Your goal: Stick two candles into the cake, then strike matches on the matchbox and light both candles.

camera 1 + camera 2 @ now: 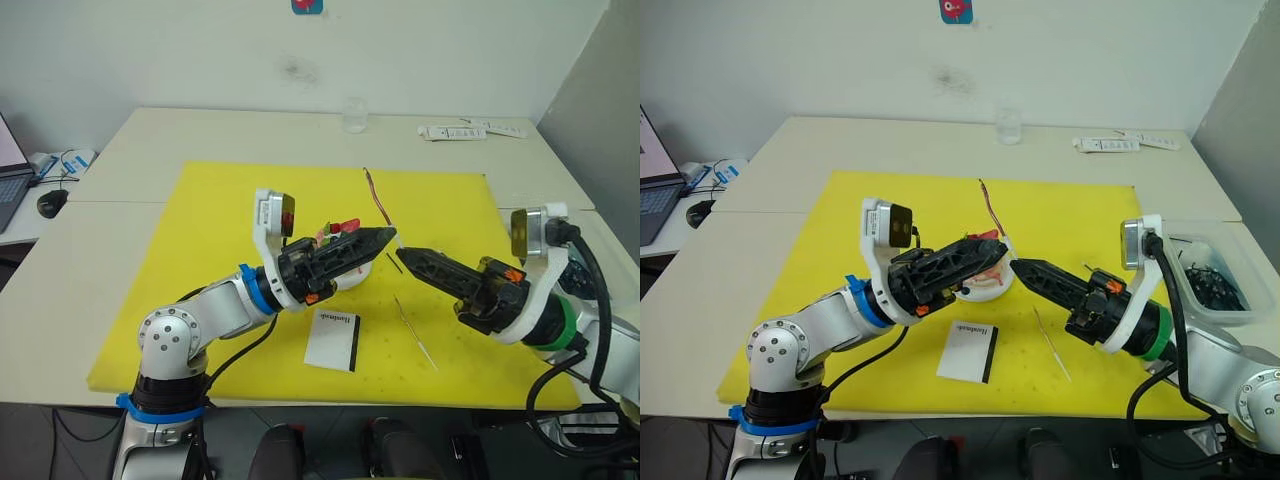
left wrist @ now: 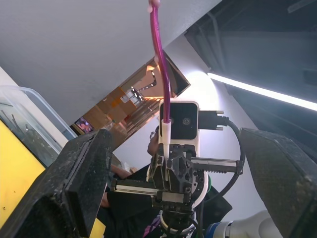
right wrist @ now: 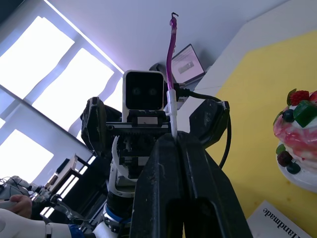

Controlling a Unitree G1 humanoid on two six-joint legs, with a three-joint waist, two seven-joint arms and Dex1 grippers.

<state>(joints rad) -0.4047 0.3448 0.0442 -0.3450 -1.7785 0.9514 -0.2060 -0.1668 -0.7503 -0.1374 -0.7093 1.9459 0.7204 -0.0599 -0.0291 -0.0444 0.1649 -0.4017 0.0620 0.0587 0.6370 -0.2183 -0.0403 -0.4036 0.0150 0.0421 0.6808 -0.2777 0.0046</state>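
Yellow mat (image 1: 220, 250): covers the table's near middle. Left gripper (image 1: 385, 238): arm reaching right over the mat, fingers spread wide, empty, in front of the cake (image 1: 990, 278). Right gripper (image 1: 410, 257): arm reaching left, fingers pressed together on a candle (image 1: 378, 200) standing upright. Matchbox (image 1: 332, 340): flat, near centre. Second candle (image 1: 414, 333): lying right of it. Right wrist view adds the cake's strawberry (image 3: 298, 95).

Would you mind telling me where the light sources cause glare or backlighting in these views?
Left wrist view: a bright ceiling strip light glares behind the right gripper, which holds the candle upright. Right wrist view: bright windows backlight the left gripper, leaving it dark. Left eye view: light falls evenly on the yellow mat, with soft shadows.
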